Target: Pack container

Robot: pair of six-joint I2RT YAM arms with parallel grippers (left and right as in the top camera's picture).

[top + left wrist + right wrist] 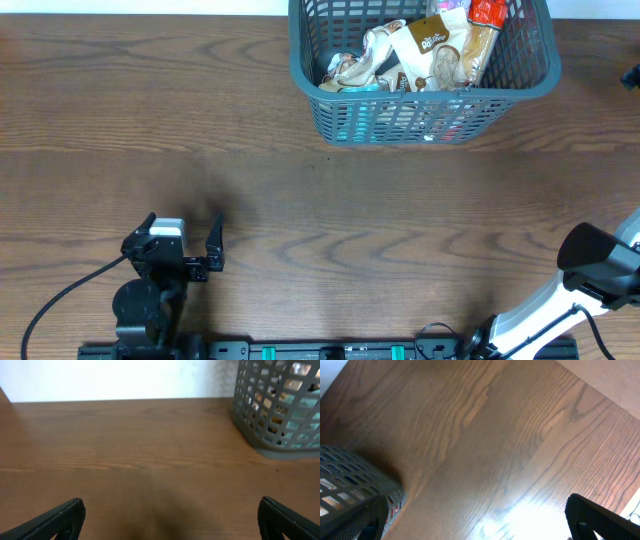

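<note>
Container holding packets, both grippers off it

Wooden table (300, 200) bears the container (400, 118), with snack packets (420, 52) inside. Left gripper (172, 525), jaws spread wide, sits well apart from the container; right gripper (475, 527), likewise spread, hangs near its corner.

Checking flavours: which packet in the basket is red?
The red packet at the container's far-right corner; the other packets beside it are white, brown and beige.
</note>
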